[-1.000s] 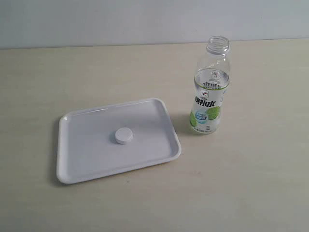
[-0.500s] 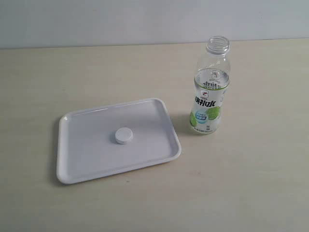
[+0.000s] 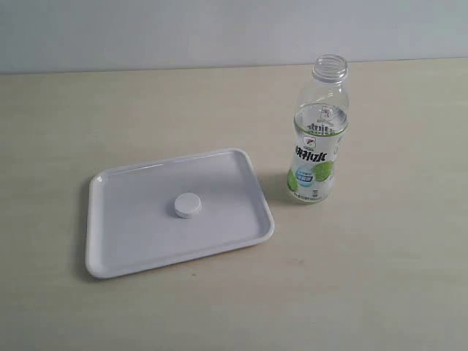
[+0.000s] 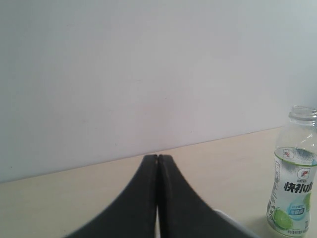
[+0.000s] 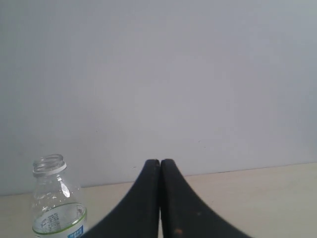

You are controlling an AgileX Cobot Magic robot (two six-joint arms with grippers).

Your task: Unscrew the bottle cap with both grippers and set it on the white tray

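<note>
The bottle cap point(image 3: 187, 205) lies flat near the middle of the white tray point(image 3: 117, 248). To the tray's right the bottle point(image 3: 317, 139) stands upright with its threaded neck bare; it also shows in the left wrist view as the bottle point(image 4: 294, 188) and in the right wrist view as the bottle point(image 5: 53, 203). Neither arm appears in the exterior view. My left gripper point(image 4: 157, 157) is shut with nothing in it, raised and away from the bottle. My right gripper point(image 5: 160, 162) is likewise shut and empty, with the bottle off to one side.
A pale wooden table point(image 3: 380, 278) carries everything, and a plain light wall point(image 3: 219, 29) rises behind its far edge. A corner of the tray's rim point(image 4: 233, 220) peeks past the left fingers.
</note>
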